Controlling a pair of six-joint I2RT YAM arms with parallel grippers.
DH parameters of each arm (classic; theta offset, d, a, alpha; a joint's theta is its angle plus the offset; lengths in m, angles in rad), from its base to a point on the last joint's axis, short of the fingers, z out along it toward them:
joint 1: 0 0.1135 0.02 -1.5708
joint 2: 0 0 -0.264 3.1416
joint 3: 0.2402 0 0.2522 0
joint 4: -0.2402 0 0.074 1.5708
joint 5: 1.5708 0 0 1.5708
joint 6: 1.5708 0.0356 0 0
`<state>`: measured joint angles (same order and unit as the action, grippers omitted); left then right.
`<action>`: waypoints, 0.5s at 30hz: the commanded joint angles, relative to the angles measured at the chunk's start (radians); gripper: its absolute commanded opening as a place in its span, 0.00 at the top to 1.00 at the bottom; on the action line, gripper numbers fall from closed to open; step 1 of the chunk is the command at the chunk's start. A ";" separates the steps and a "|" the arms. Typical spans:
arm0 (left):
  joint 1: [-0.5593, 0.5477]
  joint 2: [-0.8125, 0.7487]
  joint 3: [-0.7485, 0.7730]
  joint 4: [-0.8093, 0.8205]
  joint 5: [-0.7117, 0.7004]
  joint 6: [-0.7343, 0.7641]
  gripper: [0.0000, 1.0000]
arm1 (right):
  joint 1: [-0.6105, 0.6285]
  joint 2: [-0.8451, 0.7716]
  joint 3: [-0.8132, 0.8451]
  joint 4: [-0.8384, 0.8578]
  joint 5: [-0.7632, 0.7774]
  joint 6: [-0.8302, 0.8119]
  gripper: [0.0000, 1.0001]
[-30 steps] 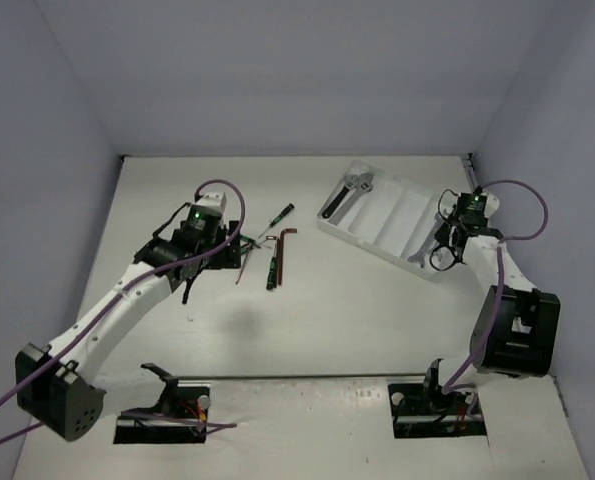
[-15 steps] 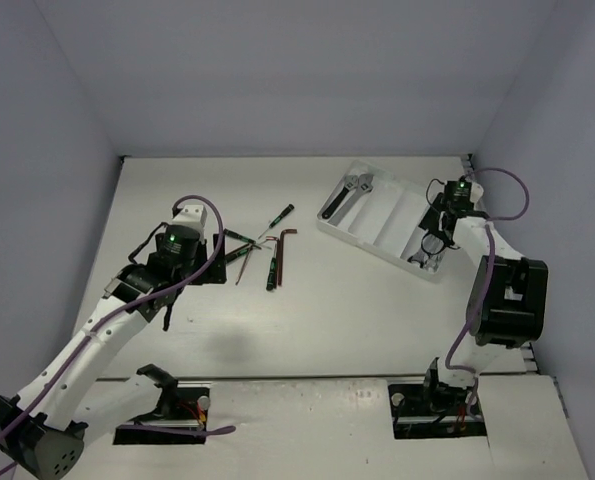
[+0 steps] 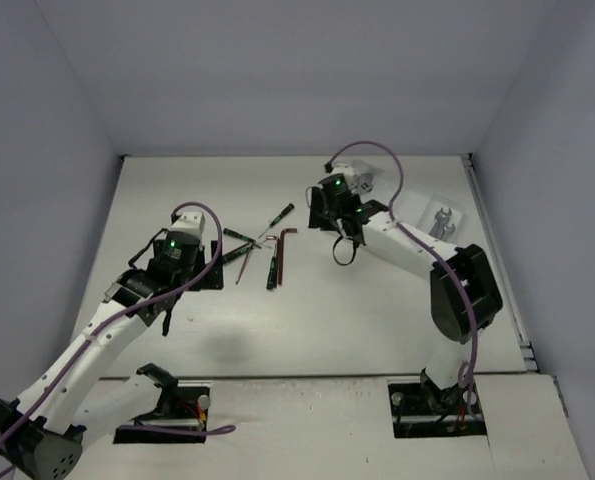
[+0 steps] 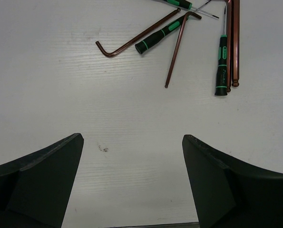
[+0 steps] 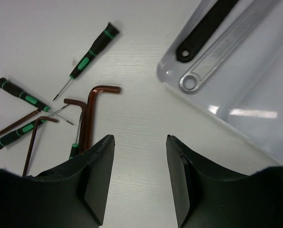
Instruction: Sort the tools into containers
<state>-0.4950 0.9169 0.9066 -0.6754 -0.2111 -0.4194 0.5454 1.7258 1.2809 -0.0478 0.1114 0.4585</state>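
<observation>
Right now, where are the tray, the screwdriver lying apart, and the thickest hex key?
tray (image 5: 260, 85): right wrist view, bare floor.
screwdriver lying apart (image 5: 94, 50): right wrist view, black handle.
thickest hex key (image 5: 89, 118): right wrist view, long arm.

txt: none legible | screwdriver (image 4: 221, 66) print, wrench (image 5: 229, 43) stamp: too blurry

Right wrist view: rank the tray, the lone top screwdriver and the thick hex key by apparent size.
1. tray, largest even though cropped.
2. lone screwdriver.
3. thick hex key. Its lower end is hidden, so 2 versus 3 is unsure.
</observation>
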 commanded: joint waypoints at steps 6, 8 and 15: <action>0.009 -0.022 0.038 -0.027 -0.006 -0.006 0.17 | 0.168 0.305 0.257 0.009 0.062 0.061 0.55; 0.009 -0.028 0.037 -0.037 0.000 -0.015 0.17 | 0.180 0.339 0.271 0.008 0.083 0.079 0.56; 0.009 -0.059 0.024 -0.063 0.016 -0.042 0.17 | 0.201 0.404 0.277 0.008 0.135 0.115 0.63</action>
<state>-0.4940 0.8857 0.9066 -0.7276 -0.2024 -0.4336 0.7433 2.1384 1.5109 -0.0530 0.1675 0.5358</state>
